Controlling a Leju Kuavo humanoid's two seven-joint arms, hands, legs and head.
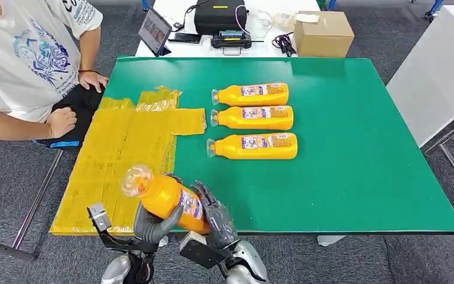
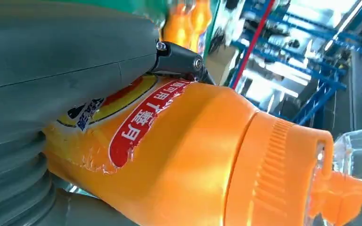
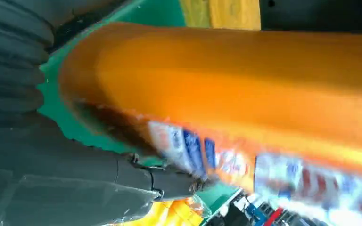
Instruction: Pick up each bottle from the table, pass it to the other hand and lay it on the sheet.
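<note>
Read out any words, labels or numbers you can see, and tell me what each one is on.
Held bottle: white characters on a red label band, turned sideways and partly covered by the left hand; not legible.
Same bottle, right wrist view: label blurred.
Three lying bottles: labels too small.
Person's T-shirt: print too small.

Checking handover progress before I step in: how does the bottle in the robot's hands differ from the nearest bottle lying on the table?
The held bottle is off the table, tilted, cap end raised toward the yellow sheet; the nearest table bottle lies flat on the green table.
The held bottle is gripped by both the left hand and right hand; the table bottle is untouched.
Both are orange with similar labels and clear caps.
</note>
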